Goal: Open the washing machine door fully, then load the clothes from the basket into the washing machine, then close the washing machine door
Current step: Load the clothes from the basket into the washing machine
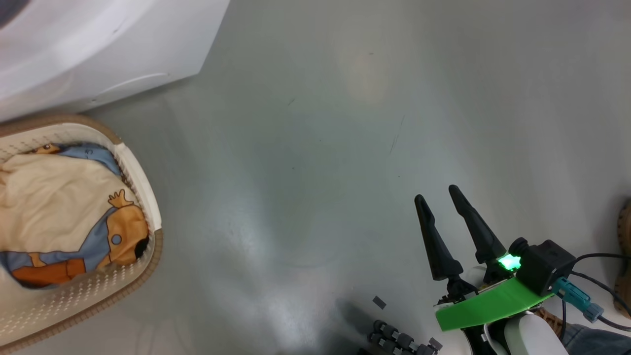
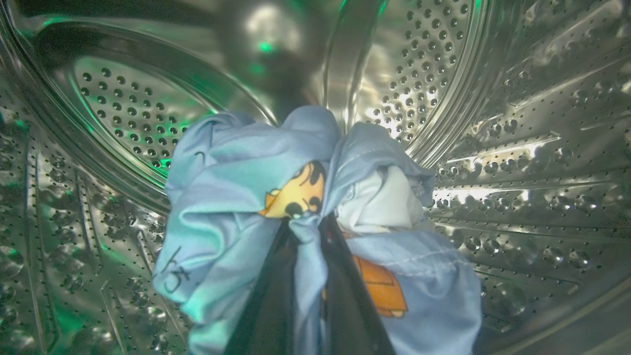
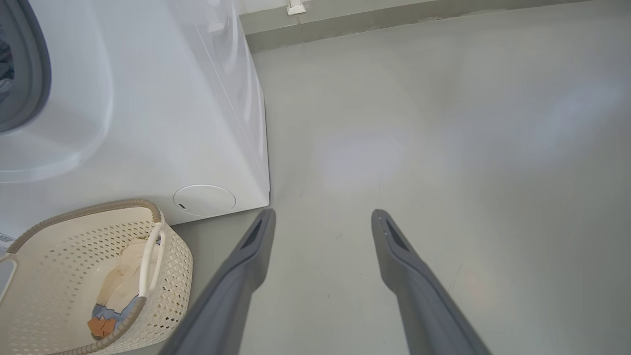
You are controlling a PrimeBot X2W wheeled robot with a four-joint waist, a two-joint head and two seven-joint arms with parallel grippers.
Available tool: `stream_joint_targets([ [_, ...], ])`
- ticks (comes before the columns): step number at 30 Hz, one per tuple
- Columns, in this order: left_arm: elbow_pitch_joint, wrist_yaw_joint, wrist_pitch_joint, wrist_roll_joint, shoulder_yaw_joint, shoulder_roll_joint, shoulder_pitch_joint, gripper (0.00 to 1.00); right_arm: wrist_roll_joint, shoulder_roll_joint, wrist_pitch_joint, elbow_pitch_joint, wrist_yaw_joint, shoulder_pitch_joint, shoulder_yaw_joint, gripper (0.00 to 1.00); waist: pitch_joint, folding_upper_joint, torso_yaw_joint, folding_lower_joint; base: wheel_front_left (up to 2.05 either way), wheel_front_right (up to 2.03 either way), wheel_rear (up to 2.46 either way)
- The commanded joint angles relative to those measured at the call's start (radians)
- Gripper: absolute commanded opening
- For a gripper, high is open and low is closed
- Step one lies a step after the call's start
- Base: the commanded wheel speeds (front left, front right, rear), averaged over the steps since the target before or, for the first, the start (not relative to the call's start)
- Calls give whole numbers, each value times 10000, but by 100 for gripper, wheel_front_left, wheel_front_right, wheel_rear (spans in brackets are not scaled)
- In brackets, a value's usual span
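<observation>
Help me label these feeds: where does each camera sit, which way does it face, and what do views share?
Head: on the head, facing down at floor, basket left, washer beyond; open right gripper lower right.
Left wrist: inside the drum, facing its back; left gripper shut on clothes.
Right wrist: above the floor, facing washer and basket; its spread fingers.
Shared: head and right wrist both show basket, washer, floor.

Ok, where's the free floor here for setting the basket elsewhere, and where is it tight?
Bare floor runs wide between the basket, the washing machine and the right gripper. Crowded: the basket, holding clothes, sits close by the machine; cables clutter the lower right corner.
</observation>
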Motion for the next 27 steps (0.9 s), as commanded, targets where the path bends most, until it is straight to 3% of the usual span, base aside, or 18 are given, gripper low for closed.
stream_joint_targets([
  [1,-414,164,-227,92,69,278,-215,0,94,-136,-48,-213,16,51,265,100,149,0,42,-1,0,0,0],
  [9,-1213,662,-472,88,156,131,-123,0,182,-135,-48,-178,16,-47,277,100,255,0,85,-1,0,0,0],
  [12,-1382,710,-479,71,136,58,-21,17,168,-135,-48,-137,16,-76,257,100,244,0,160,-1,0,0,0],
  [13,-1335,687,-480,63,104,33,10,28,162,-135,-48,-122,16,-89,254,100,231,0,185,-1,0,0,0],
  [14,-1335,687,-480,63,104,33,10,28,162,-135,-48,-122,16,-89,254,100,231,0,185,-1,0,0,0],
  [15,-1269,705,-480,62,83,13,46,41,157,-135,-48,-110,16,-106,262,100,209,0,210,-1,0,0,0],
  [17,-1052,776,-466,13,84,-58,106,100,129,-135,-48,-89,16,-123,268,100,140,0,279,-1,0,0,0],
  [27,227,915,101,-103,-91,-310,141,100,-57,-135,-48,58,16,-168,213,100,-464,0,681,-1,0,0,0],
])
